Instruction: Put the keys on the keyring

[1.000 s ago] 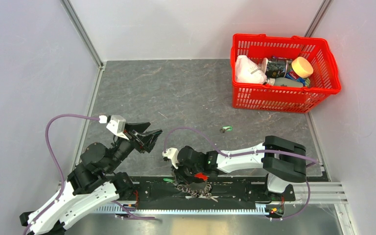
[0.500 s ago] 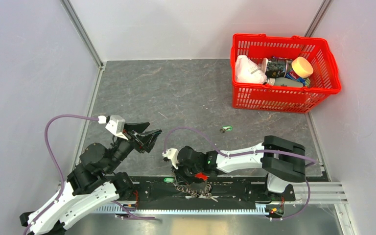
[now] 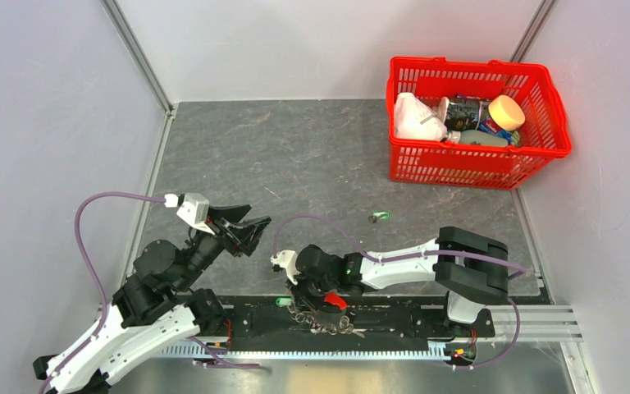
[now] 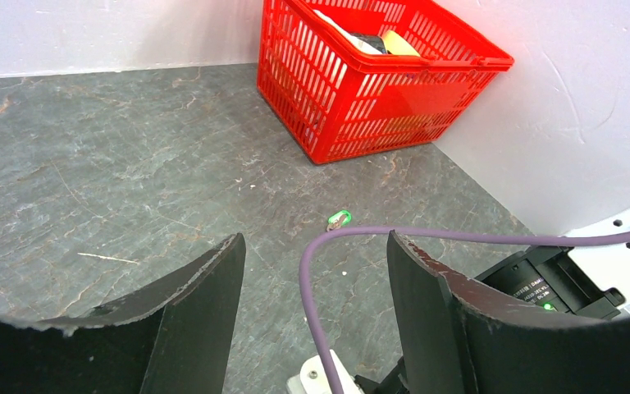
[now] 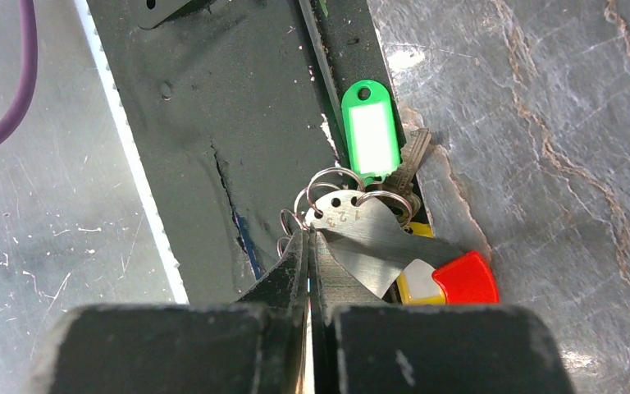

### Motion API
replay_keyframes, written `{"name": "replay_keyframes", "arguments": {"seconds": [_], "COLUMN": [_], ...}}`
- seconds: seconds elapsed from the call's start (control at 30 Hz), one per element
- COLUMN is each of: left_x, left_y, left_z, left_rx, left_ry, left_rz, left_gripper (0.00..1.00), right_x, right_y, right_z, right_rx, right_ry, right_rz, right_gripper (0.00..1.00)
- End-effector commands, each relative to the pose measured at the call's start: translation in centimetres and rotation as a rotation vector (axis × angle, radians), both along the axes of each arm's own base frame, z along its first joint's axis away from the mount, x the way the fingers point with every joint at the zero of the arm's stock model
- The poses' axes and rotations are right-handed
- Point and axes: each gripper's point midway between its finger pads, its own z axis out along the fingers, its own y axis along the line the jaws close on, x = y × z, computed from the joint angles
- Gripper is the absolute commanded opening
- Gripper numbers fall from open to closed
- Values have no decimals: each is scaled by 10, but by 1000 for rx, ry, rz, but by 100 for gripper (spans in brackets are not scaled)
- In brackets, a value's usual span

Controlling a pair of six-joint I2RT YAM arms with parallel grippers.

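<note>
Keys (image 5: 411, 160) in the bunch have slid a touch left and toward the near edge since a second ago, dragged by the right gripper (image 5: 308, 246). They lie mostly on the black rail (image 5: 238, 123). They are tangled with a green tag (image 5: 372, 135), small rings (image 5: 328, 193) and the keyring (image 5: 463, 279), of which the red part shows. The gripper's fingers are pressed together at the rings and seem to nip one, though I cannot tell which. That hold is thin: a tug could let the ring slip free, or haul the whole bunch off the rail. One more key (image 3: 379, 217) lies alone, well apart on the mat. The left gripper (image 4: 313, 242) hangs wide open, holding nothing. With nothing steadying the keyring, threading may only push it about.
</note>
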Motion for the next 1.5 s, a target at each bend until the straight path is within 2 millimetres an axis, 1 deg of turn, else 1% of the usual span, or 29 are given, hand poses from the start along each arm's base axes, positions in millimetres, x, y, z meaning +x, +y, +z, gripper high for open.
{"name": "replay_keyframes", "arguments": {"seconds": [0.0,0.1,0.23,0.33,0.43,0.53,0.67,0.77,0.83,0.87,0.93,0.97,1.03,1.07,1.13,1.23,1.3,1.33,1.4,1.47], "left_x": [0,0,0,1,0,-1,-1,-2,-3,-4,-7,-8,-12,-13,-16,-21,-26,-29,-35,-41], "left_y": [4,4,6,7,7,8,9,7,6,4,0,-1,-3,-5,-10,-17,-22,-26,-35,-46], "left_z": [8,7,7,7,8,9,10,10,11,10,1,-8,-20,-25,-36,-59,-74,-81,-93,-104], "left_rx": [-37,-35,-35,-35,-39,-40,-47,-38,-24,2,103,162,231,240,234,210,198,204,214,231], "left_ry": [-2,0,-2,-4,-5,-11,-15,-22,-30,-36,-9,30,114,167,246,359,432,465,528,598], "left_rz": [17,19,25,29,29,28,27,14,6,-7,-43,-56,-79,-79,-91,-101,-116,-136,-174,-221], "left_gripper": [71,71,71,71,71,71,71,71,71,72,72,72,69,68,66,64,64,64,64,63], "right_x": [-2,0,0,2,5,9,14,12,9,8,13,16,24,28,35,45,44,44,41,29], "right_y": [0,1,3,4,3,0,-7,-9,-11,-16,-29,-38,-55,-64,-80,-101,-111,-115,-121,-121], "right_z": [-2,1,13,27,45,61,68,66,68,70,76,83,97,104,112,123,128,131,135,135], "right_rx": [-17,-9,23,65,129,188,200,169,155,141,126,134,161,177,201,251,282,293,308,313], "right_ry": [6,-5,-10,-20,-25,-25,-34,-22,-7,-5,-36,-57,-100,-119,-141,-156,-145,-132,-101,-56], "right_rz": [11,6,6,-2,-24,-51,-69,-57,-44,-41,-71,-94,-164,-209,-288,-421,-458,-475,-501,-459], "right_gripper": [0,0,0,0,0,0,0,0,12,19,26,29,35,37,39,42,43,46,57,56]}}
